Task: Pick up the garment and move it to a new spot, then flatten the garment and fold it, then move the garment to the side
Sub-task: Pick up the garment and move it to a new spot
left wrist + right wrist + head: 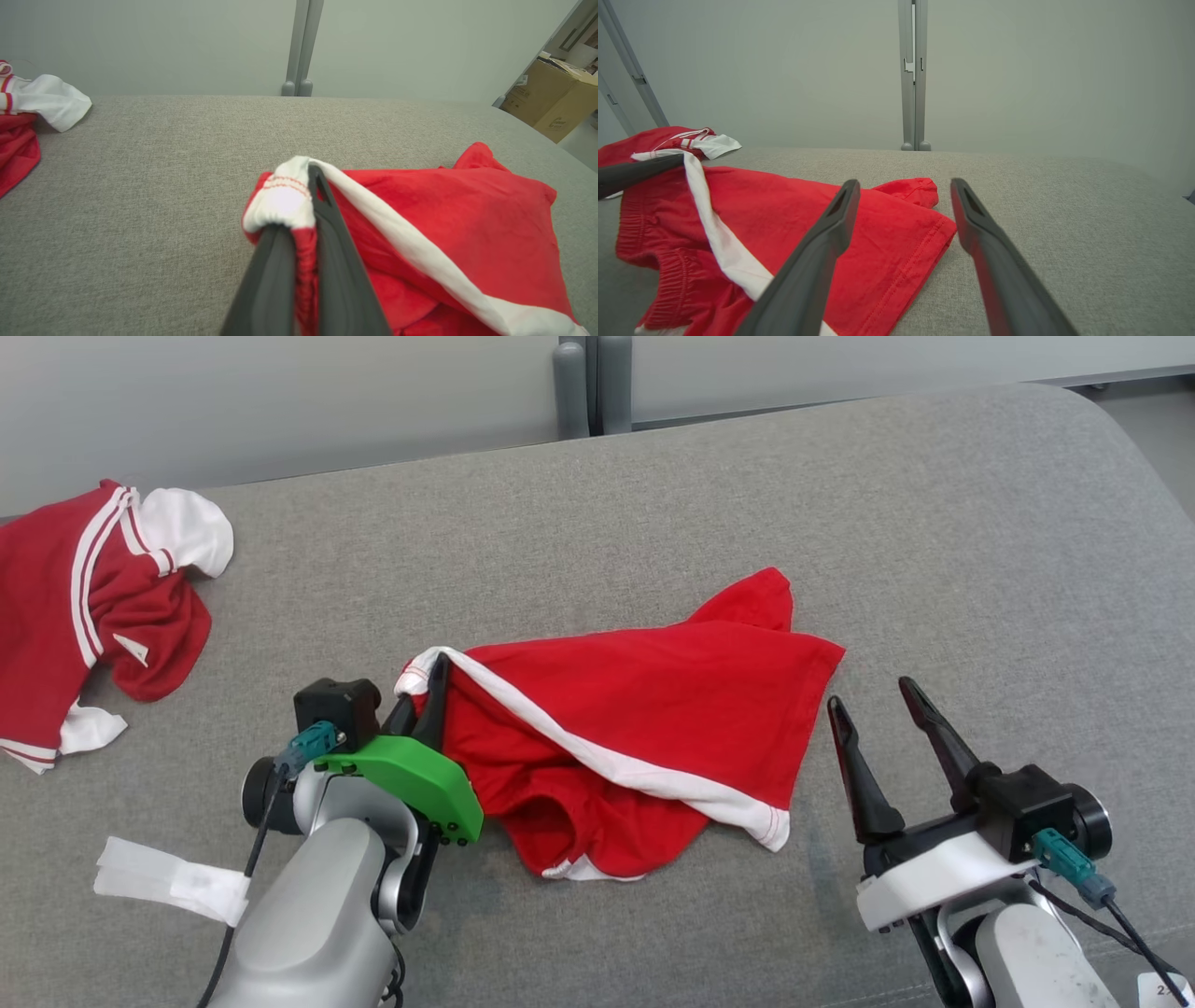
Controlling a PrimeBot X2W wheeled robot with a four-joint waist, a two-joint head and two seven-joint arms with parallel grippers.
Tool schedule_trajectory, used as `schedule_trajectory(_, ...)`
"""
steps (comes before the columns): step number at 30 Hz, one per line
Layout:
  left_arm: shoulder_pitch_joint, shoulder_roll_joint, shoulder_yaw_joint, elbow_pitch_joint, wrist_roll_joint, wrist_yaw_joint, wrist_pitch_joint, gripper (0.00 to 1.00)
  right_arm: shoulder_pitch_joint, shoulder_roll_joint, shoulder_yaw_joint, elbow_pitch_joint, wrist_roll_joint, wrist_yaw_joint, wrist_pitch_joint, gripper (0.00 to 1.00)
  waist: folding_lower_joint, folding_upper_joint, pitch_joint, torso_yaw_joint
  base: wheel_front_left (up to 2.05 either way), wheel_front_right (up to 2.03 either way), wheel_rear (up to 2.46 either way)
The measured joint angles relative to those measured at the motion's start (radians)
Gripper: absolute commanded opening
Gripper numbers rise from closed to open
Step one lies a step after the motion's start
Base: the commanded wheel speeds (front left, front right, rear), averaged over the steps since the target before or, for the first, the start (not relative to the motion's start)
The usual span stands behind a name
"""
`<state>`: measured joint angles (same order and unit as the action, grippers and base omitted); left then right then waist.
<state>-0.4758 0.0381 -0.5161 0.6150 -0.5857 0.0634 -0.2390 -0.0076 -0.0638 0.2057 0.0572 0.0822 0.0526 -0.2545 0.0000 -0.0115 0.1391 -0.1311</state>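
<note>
The garment (pixel 644 709), red shorts with a white side stripe, lies crumpled in the middle of the grey cushion. My left gripper (pixel 431 674) is shut on its white-trimmed waistband corner at the garment's left end; the left wrist view shows the gathered cloth (pixel 285 205) pinched between the dark fingers (pixel 336 261), gripper (pixel 303 186). My right gripper (pixel 873 693) stands open just right of the garment's hem, holding nothing. In the right wrist view its gripper (pixel 903 186) frames the hem corner (pixel 924 233) of the garment, and the left finger (pixel 635 170) shows at far left.
A second red-and-white garment (pixel 84 616) lies bunched at the cushion's left edge, also seen as a heap (pixel 28 107). White tape (pixel 168 882) lies near the left arm. A grey post (pixel 593 383) stands behind the cushion (pixel 934 541). Cardboard boxes (pixel 551 107) stand off right.
</note>
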Motion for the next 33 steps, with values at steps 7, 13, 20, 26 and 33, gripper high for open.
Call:
schedule_trajectory(7, 0.012, -0.001, 0.023, 0.043, -0.038, -0.01, -0.001, 1.0, 0.038, 0.001, 0.006, 0.024, 0.016, 0.0, 0.0, 1.0, 0.0, 0.0, -0.007, 0.001, 0.0, 0.0, 0.0)
schedule_trajectory(13, 0.045, -0.001, 0.048, 0.057, -0.081, -0.028, -0.001, 1.0, 0.075, 0.001, 0.001, 0.062, 0.026, 0.009, 0.0, 1.0, 0.0, 0.0, -0.022, 0.008, 0.0, 0.0, 0.0)
schedule_trajectory(20, 0.085, -0.001, 0.053, 0.076, -0.086, -0.045, -0.004, 1.0, 0.123, 0.001, 0.017, 0.12, 0.034, 0.02, 0.0, 1.0, 0.0, 0.0, -0.038, 0.028, 0.0, 0.0, 0.0)
schedule_trajectory(26, 0.125, -0.001, 0.034, 0.115, -0.092, -0.073, -0.004, 1.0, 0.124, 0.002, 0.035, 0.156, 0.035, 0.03, 0.0, 1.0, 0.0, 0.0, -0.054, 0.053, 0.0, 0.0, 0.0)
schedule_trajectory(33, 0.133, 0.005, 0.053, 0.121, -0.102, -0.081, -0.004, 1.0, 0.123, 0.003, 0.053, 0.183, 0.035, 0.035, 0.0, 1.0, 0.0, 0.0, -0.079, 0.074, 0.0, 0.0, 0.0)
